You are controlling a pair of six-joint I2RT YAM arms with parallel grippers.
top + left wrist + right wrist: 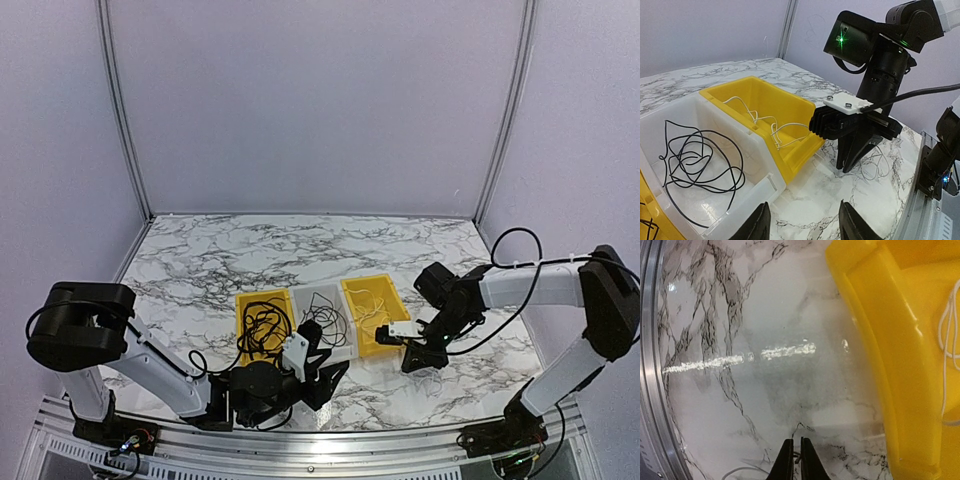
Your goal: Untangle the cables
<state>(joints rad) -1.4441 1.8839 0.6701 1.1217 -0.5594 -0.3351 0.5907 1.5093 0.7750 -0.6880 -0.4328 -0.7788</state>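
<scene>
One pale cable [740, 469] lay on the tabletop [765, 305] near its front right corner, beside the yellow bin [890, 365]; black cables [262, 325] were already binned. The right hand [796, 460] was set down at it, nearly closed, a grip unconfirmed. The left hand [807, 222] was open, empty. A secure pinch and lift appeared needed next.

Left arm [160, 370] stretched low along the near edge, elbow folded, left gripper [805, 225] pointing right, jaws about half open! Right arm [530, 285] reaches in from the right, wrist tipped down, right gripper [793, 460] aimed nearly straight down, fingers pinched almost together.
</scene>
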